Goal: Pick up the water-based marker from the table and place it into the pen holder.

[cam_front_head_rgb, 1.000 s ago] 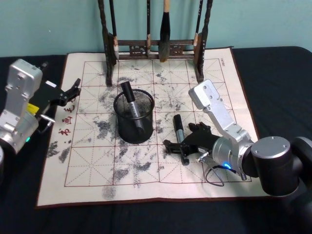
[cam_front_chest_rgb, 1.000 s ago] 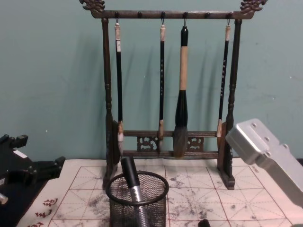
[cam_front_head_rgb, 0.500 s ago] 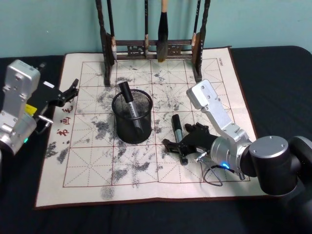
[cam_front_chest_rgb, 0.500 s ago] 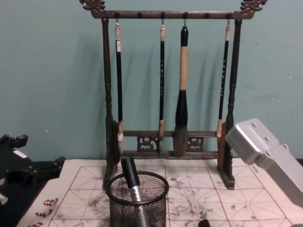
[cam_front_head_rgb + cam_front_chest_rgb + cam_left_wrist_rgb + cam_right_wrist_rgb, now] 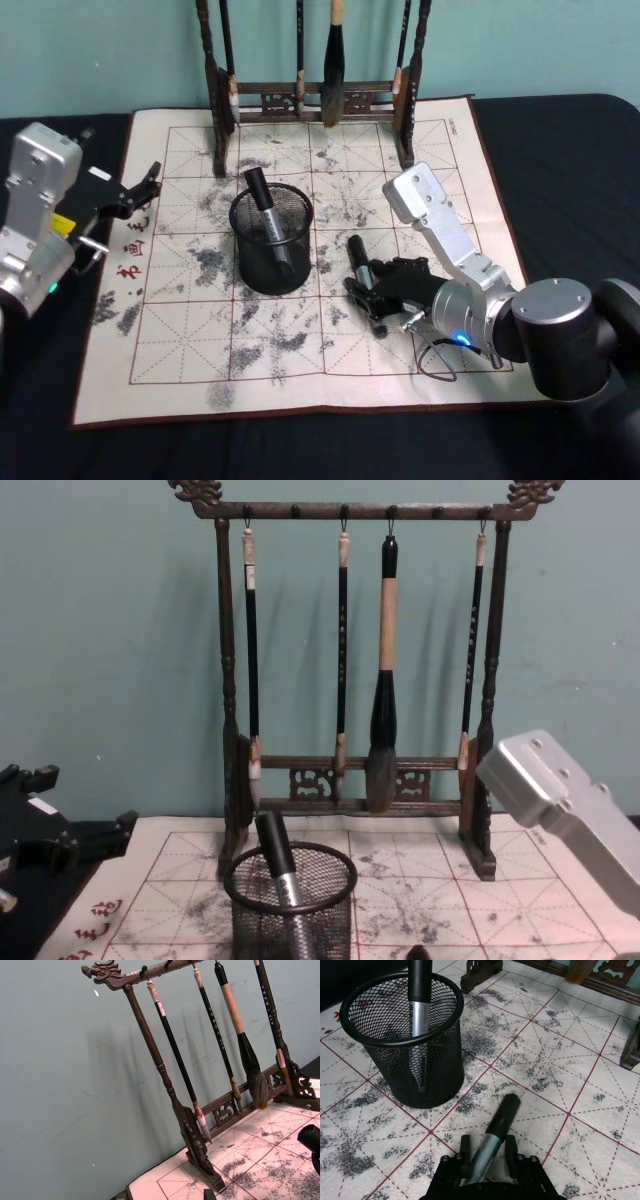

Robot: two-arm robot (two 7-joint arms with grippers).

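Jaws shut on the right gripper (image 5: 368,290) now. Half a second ago they stood wide on either side of the water-based marker (image 5: 501,1110), and now they've pinched in on its silver barrel. That's the grasp made, I'd say, and the lift comes next.

The marker lies on the cream mat (image 5: 200,330), black cap pointing away toward the brush rack (image 5: 228,680), just to the right of the pen holder (image 5: 250,262) and not touching it. The holder hasn't budged, and a second marker (image 5: 262,195) leans inside it already, so the new one will want dropping into the free side.

Out on the left edge of the mat, the left gripper (image 5: 148,187) sits parked, fingers apart, same as before. The black table (image 5: 560,150) shows around the mat.

Hard to call a few things from here. The marker's rear end is buried under the gripper body. Whether the cap has come off the mat yet, I can't tell. From the chest camera the holder's base is cut off at the lower edge, and the grasp itself sits below what that camera takes in.
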